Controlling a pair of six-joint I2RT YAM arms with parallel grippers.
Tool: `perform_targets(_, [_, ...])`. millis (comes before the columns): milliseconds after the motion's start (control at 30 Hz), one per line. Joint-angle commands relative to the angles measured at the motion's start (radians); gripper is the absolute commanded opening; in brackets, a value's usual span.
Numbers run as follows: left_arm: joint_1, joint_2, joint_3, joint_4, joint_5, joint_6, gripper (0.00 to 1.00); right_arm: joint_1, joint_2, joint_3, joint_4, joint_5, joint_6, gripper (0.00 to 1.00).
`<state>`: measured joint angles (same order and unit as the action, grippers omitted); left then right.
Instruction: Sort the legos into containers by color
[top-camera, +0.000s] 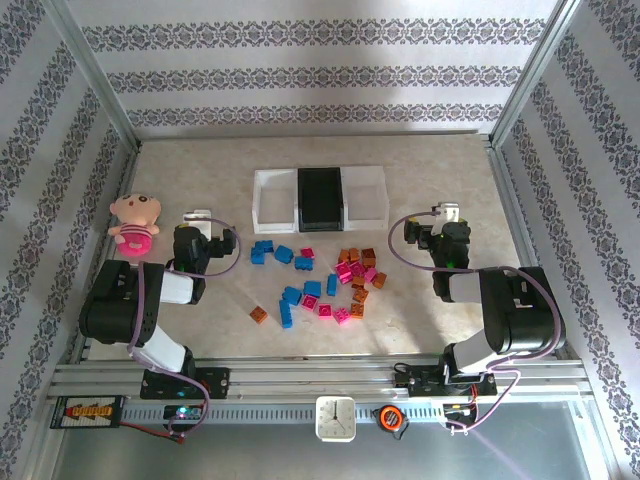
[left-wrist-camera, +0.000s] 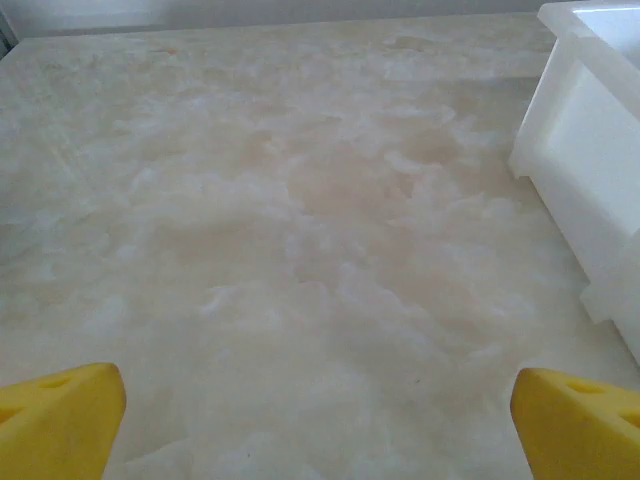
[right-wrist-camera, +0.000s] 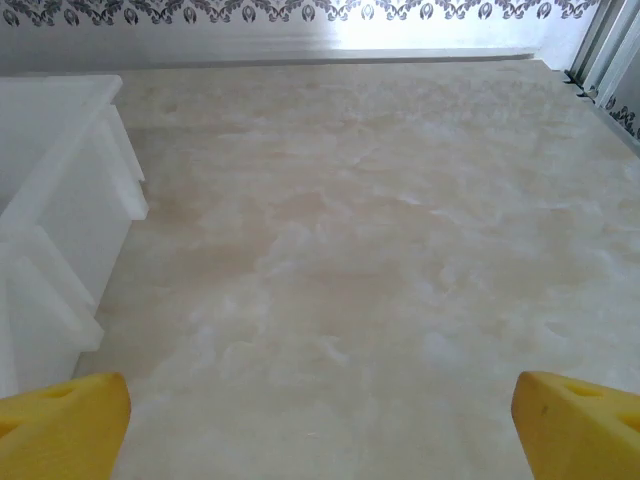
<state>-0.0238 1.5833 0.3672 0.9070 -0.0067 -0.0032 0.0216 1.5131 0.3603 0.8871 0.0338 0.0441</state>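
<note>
Containers (top-camera: 320, 200) in left-to-right row

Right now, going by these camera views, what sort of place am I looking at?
Likely a staged robot test cell, not a home: a beige marbled tabletop boxed in by grey-patterned wallpaper panels, an aluminium rail along the near edge, and a white square clock in front.

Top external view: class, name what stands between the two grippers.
Three bins in a row: left white bin, black bin, right white bin, spanning the gap from left gripper to right gripper in the top external view.
</note>
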Motion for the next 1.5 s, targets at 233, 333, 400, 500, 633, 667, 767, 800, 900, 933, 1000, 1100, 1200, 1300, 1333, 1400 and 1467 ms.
perform_targets(233, [0.018,0.012,0.017,0.051,0.011,0.017,0.99,-0.009,0.008,0.022,0.036,-0.023,-0.020,0.98])
perform_targets(333, [0.017,0.011,0.017,0.050,0.012,0.017,0.99,-0.009,0.008,0.021,0.036,-0.023,-0.020,0.98])
perform_targets(400, [0.017,0.011,0.018,0.050,0.013,0.016,0.99,-0.009,0.008,0.022,0.036,-0.023,-0.020,0.98])
perform_targets(500, [0.018,0.011,0.017,0.052,0.013,0.017,0.99,-0.009,0.008,0.022,0.036,-0.023,-0.019,0.98])
perform_targets(633, [0.018,0.011,0.018,0.051,0.013,0.016,0.99,-0.009,0.007,0.021,0.036,-0.023,-0.018,0.98])
perform_targets(667, [0.018,0.011,0.018,0.049,0.009,0.012,0.99,-0.009,0.010,0.022,0.036,-0.023,-0.019,0.98])
perform_targets(767, [0.018,0.011,0.016,0.052,-0.020,0.003,0.99,-0.009,0.009,0.022,0.036,-0.023,-0.018,0.98])
perform_targets(800, [0.018,0.011,0.016,0.055,-0.029,0.000,0.99,-0.009,0.009,0.022,0.036,-0.023,-0.018,0.98])
perform_targets(900, [0.018,0.011,0.015,0.058,-0.035,-0.003,0.99,-0.014,0.010,0.021,0.036,-0.031,-0.013,0.98])
perform_targets(933, [0.018,0.011,0.015,0.058,-0.036,-0.003,0.99,-0.021,0.009,0.022,0.036,-0.039,-0.008,0.98])
perform_targets(1000, [0.018,0.011,0.015,0.058,-0.036,-0.003,0.99,-0.023,0.009,0.022,0.035,-0.041,-0.004,0.98])
perform_targets(1100, [0.018,0.011,0.011,0.066,-0.052,-0.004,0.99,-0.028,0.008,0.022,0.036,-0.054,0.002,0.98])
perform_targets(1200, [0.002,-0.051,-0.021,0.075,-0.095,-0.001,0.99,-0.028,-0.036,0.043,-0.032,-0.046,0.005,0.98])
perform_targets(1300, [-0.016,-0.138,-0.020,0.003,-0.136,0.007,0.99,-0.025,-0.099,0.086,-0.179,-0.028,0.014,0.98])
perform_targets(1333, [-0.019,-0.169,-0.008,-0.051,-0.151,0.005,0.99,-0.023,-0.120,0.101,-0.231,-0.010,0.024,0.98])
perform_targets(1400, [-0.022,-0.234,0.026,-0.176,-0.170,-0.015,0.99,-0.022,-0.154,0.122,-0.317,0.017,0.054,0.98])
perform_targets(1467, [-0.023,-0.296,0.053,-0.271,-0.193,-0.064,0.99,-0.015,-0.191,0.140,-0.401,0.066,0.102,0.98])
